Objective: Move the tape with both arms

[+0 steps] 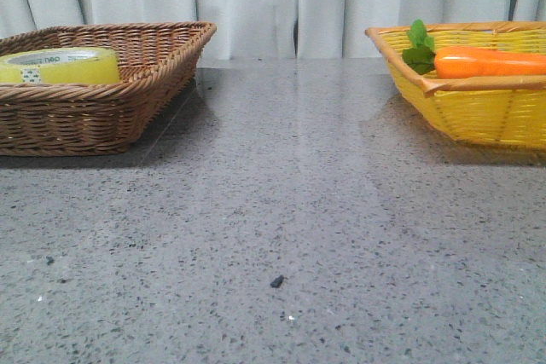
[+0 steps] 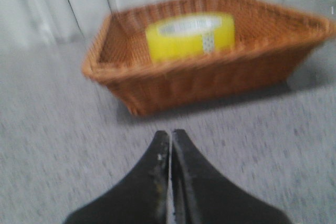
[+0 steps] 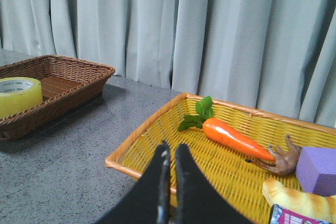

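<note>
Grey speckled bench (image 1: 281, 210) with pale curtains behind; going left to right in the front view: brown wicker basket (image 1: 94, 117) at upper left, bare bench in the middle, yellow basket (image 1: 478, 117) at upper right. Tape (image 1: 60, 66) lies flat inside the brown basket, hole facing up, so its axis is vertical and there's no long axis to line up with. It's a fat yellow roll with a pale printed top face, showing above the rim line on the near side. Left end effector (image 2: 170, 142) has its fingers pressed together, nothing between them; in the left wrist view the tape (image 2: 190, 36) is straight ahead of the tips, upper centre, with the basket's near wall (image 2: 210, 80) between. That frame is blurred, so fine detail is unreliable. Right end effector (image 3: 170, 156) is likewise closed and empty, hovering over the near edge of the yellow basket (image 3: 152, 153); from it the tape (image 3: 18, 95) sits far off at middle left, well apart. Left arm is clearly the nearer one. Yellow basket holds a carrot (image 1: 490, 62) plus other toys. Judgement: scene fits either tape awaiting pickup from the brown basket or tape already delivered there; can't settle which.
</note>
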You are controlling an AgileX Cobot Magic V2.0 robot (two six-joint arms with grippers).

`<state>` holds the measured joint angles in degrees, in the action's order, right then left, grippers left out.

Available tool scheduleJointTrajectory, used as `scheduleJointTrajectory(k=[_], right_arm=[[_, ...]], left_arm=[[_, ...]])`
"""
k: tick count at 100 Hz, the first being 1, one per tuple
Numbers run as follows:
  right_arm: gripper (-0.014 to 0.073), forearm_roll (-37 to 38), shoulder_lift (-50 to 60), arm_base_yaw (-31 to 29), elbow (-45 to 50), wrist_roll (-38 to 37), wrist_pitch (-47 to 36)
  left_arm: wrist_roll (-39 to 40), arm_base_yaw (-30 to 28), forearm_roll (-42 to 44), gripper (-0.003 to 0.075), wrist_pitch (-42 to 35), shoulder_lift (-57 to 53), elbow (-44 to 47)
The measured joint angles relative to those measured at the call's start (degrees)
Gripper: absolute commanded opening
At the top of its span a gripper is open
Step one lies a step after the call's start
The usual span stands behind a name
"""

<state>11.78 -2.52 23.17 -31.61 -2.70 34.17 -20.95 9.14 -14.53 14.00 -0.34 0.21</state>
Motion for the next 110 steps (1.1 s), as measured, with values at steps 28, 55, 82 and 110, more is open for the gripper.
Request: scheduleJointTrajectory(k=[28, 55, 82, 110], right_arm=[[-0.0056, 0.02, 0.0, 0.0, 0.0, 0.0, 0.0], [-0.0056, 0.02, 0.0, 0.0, 0.0, 0.0, 0.0], [-0.0056, 0.02, 0.0, 0.0, 0.0, 0.0, 0.0], [-0.0056, 0.23, 0.0, -0.13, 1.34, 0.0, 0.0]], left_arm=[[0.0, -0.51, 0.0, -0.0021, 4.84, 0.0, 0.0], [0.0, -0.51, 0.0, -0.0021, 4.84, 0.0, 0.0], [0.0, -0.51, 0.0, -0.0021, 4.84, 0.0, 0.0], [0.0, -0.51, 0.0, -0.0021, 4.84, 0.0, 0.0]])
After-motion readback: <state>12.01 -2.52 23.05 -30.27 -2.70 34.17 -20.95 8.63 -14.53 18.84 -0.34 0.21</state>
